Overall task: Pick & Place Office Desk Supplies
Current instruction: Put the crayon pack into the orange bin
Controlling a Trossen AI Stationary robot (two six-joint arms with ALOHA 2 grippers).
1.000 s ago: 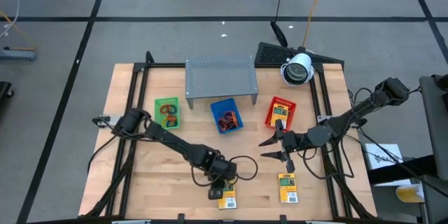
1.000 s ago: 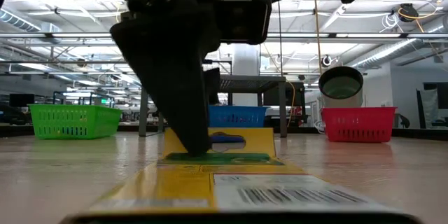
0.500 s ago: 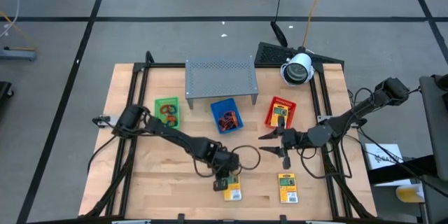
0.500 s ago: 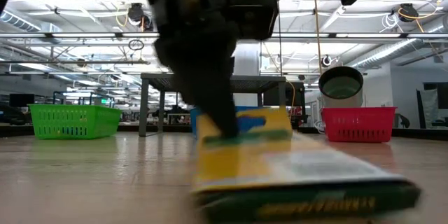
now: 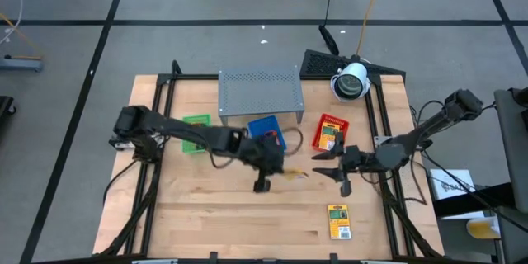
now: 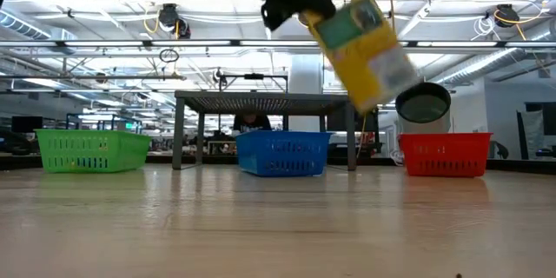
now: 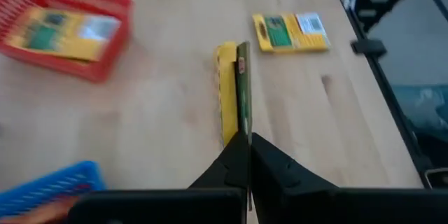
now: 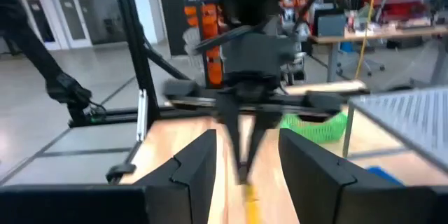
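Yellow packet [image 6: 365, 48] airborne, tilted; second packet [image 5: 338, 220] flat on table.

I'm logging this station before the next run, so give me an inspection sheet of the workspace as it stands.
Surface: wooden table, bare at the front left.
Job's things: one yellow packet lifted off the table; a second packet lies flat at the front right; a third in the red tray.
Clutter: green tray, blue tray, grey perforated shelf.
Grippers: left gripper shut on the packet's edge; right gripper open, beside the red tray.
Cables: black cable looped at the left arm.
Surroundings: workshop benches beyond the table.
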